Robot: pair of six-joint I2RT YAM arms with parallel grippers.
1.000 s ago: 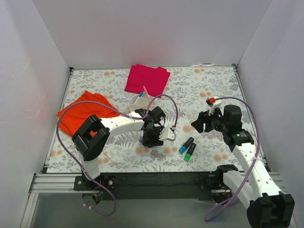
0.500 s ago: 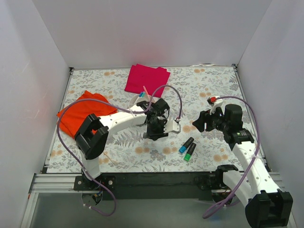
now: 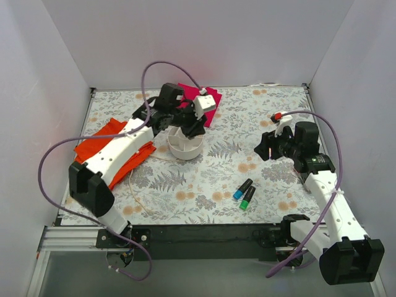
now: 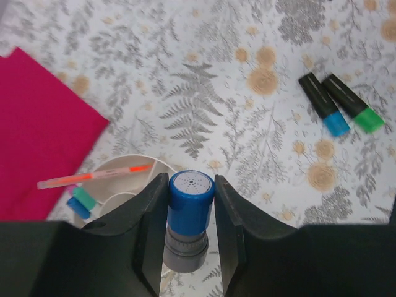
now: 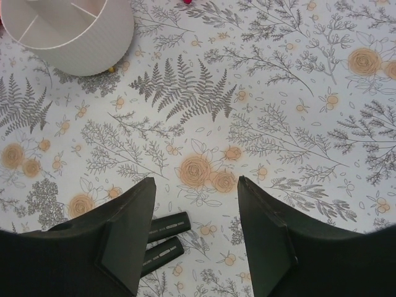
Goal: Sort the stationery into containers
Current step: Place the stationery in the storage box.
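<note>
Black blue-capped marker [image 3: 242, 189] and green-capped marker [image 3: 248, 198] side by side nearest the bases, not yet sorted. Beyond them, right gripper [image 5: 195, 185] spread wide and empty, probably readied for those. Farthest, left gripper [image 4: 189, 184] clamped on grey-blue stub [image 4: 190, 213], held above the white dish [image 3: 185, 151], seemingly for release into a compartment.

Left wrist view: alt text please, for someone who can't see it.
The left end effector grips a grey-blue cylindrical stub over the round white plastic dish, which holds a thin pink-orange pen. A magenta folded cloth lies left; two black markers, blue-capped and green-capped, lie upper right.
</note>
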